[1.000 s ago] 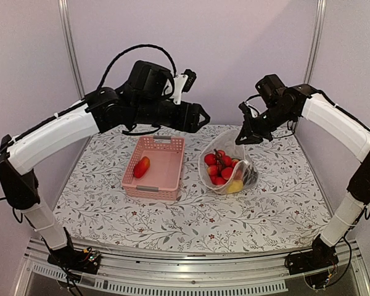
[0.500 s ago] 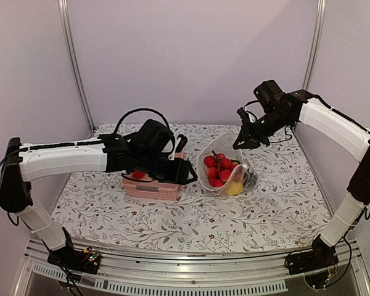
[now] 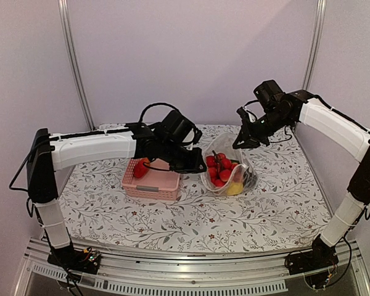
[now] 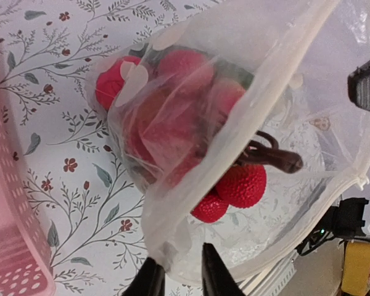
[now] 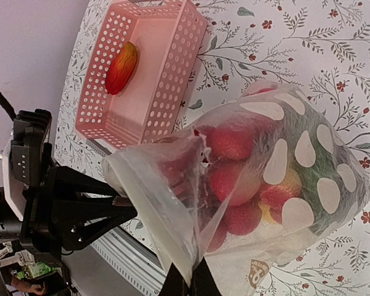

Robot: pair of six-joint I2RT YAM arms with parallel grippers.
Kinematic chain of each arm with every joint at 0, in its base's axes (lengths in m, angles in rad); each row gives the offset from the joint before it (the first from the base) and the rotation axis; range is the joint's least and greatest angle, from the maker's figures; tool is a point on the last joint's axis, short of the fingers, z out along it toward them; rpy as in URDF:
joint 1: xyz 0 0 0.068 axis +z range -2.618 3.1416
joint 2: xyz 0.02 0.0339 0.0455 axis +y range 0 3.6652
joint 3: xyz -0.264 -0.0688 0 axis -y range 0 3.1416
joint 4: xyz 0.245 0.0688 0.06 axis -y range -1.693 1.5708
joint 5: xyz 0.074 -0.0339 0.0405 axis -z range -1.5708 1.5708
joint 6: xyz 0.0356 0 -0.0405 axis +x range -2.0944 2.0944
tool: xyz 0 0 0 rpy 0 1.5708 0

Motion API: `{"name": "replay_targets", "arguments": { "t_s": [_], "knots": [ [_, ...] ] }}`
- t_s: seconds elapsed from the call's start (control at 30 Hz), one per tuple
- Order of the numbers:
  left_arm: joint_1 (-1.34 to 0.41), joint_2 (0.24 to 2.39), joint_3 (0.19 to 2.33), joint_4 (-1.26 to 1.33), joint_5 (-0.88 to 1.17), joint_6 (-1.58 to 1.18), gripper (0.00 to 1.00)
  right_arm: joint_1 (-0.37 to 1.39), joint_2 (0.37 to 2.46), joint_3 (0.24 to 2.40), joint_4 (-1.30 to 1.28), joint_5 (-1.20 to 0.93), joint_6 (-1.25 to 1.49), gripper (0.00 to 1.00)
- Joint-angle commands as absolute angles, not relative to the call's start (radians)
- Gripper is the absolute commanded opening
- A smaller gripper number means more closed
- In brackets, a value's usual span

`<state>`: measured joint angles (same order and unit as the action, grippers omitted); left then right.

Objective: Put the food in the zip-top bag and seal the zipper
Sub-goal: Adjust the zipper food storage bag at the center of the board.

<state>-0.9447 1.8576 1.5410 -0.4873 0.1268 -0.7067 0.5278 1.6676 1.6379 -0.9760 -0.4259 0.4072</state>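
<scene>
Right pincer [image 3: 242, 140]: clenched on the far rim of the bag [image 3: 246, 169], holding that edge up off the surface [image 3: 265, 209]. In its wrist view the fingers meet on the film at the bottom edge, and the bag hangs away from them, mouth agape.

Left pincer [image 3: 200, 165]: at the opposite rim, on the basket [image 3: 154, 185] side. Jaws are drawn in to a narrow gap with the rim's corner lying in it (wrist view). Cannot tell if the film is actually pinched.

Zipper [image 4: 259, 105]: pale strip running diagonally up and away from the left pincer, unsealed, the two sides apart.

Food [image 3: 221, 171]: mostly inside the bag, below and between the two pincers. Red round ones are on top, a yellow one low at the near side, something green deep in the bag (seen through the dots, right wrist view).

Pepper [image 3: 140, 168]: red-orange, alone in the basket, behind the left pincer, under that arm's forearm. Not in the bag.

Basket sits just beside the bag, on the left pincer's side.
</scene>
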Motion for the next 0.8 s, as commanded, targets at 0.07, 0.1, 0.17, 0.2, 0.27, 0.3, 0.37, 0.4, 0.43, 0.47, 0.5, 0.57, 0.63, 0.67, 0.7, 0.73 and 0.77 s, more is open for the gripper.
{"name": "replay_targets", "arguments": {
  "t_s": [0.07, 0.1, 0.17, 0.2, 0.27, 0.3, 0.37, 0.4, 0.43, 0.47, 0.5, 0.57, 0.63, 0.67, 0.7, 0.73, 0.77],
  "knots": [
    [-0.921, 1.891, 1.66, -0.547, 0.12, -0.653, 0.0, 0.523, 1.626, 1.643, -0.982, -0.409, 0.397, 0.0],
    [-0.92, 1.891, 1.678, -0.552, 0.116, -0.638, 0.0, 0.523, 1.625, 1.644, -0.986, -0.402, 0.394, 0.0],
    [-0.919, 1.888, 1.719, -0.562, 0.11, -0.605, 0.0, 0.523, 1.622, 1.648, -0.995, -0.388, 0.39, 0.0],
    [-0.92, 1.886, 1.741, -0.564, 0.115, -0.59, 0.0, 0.523, 1.621, 1.651, -1.0, -0.383, 0.387, 0.0],
    [-0.921, 1.878, 1.776, -0.579, 0.113, -0.573, 0.0, 0.522, 1.619, 1.654, -1.011, -0.369, 0.382, 0.0],
    [-0.921, 1.87, 1.794, -0.584, 0.112, -0.562, 0.0, 0.522, 1.619, 1.654, -1.013, -0.363, 0.381, 0.0],
    [-0.921, 1.853, 1.805, -0.593, 0.116, -0.543, 0.0, 0.52, 1.618, 1.654, -1.019, -0.353, 0.377, 0.0],
    [-0.921, 1.843, 1.8, -0.6, 0.107, -0.54, 0.0, 0.519, 1.618, 1.654, -1.021, -0.347, 0.377, 0.0],
    [-0.919, 1.835, 1.787, -0.604, 0.093, -0.536, 0.0, 0.516, 1.618, 1.656, -1.023, -0.345, 0.379, 0.0],
    [-0.916, 1.829, 1.762, -0.605, 0.078, -0.536, 0.0, 0.515, 1.618, 1.661, -1.023, -0.345, 0.38, 0.0],
    [-0.908, 1.829, 1.755, -0.616, 0.088, -0.549, 0.0, 0.514, 1.618, 1.668, -1.023, -0.344, 0.379, 0.0],
    [-0.906, 1.833, 1.773, -0.64, 0.121, -0.564, 0.0, 0.513, 1.618, 1.689, -1.03, -0.332, 0.378, 0.0],
    [-0.909, 1.817, 1.743, -0.636, 0.053, -0.557, 0.0, 0.513, 1.625, 1.717, -1.049, -0.32, 0.372, 0.0],
    [-0.894, 1.815, 1.738, -0.644, 0.059, -0.57, 0.0, 0.512, 1.63, 1.735, -1.058, -0.318, 0.364, 0.0],
    [-0.878, 1.819, 1.761, -0.665, 0.077, -0.6, 0.0, 0.512, 1.636, 1.756, -1.066, -0.316, 0.359, 0.0],
    [-0.875, 1.819, 1.798, -0.676, 0.079, -0.6, 0.0, 0.513, 1.637, 1.779, -1.07, -0.312, 0.353, 0.0],
    [-0.881, 1.814, 1.831, -0.678, 0.045, -0.59, 0.0, 0.512, 1.634, 1.791, -1.072, -0.307, 0.352, 0.0]
  ]
}}
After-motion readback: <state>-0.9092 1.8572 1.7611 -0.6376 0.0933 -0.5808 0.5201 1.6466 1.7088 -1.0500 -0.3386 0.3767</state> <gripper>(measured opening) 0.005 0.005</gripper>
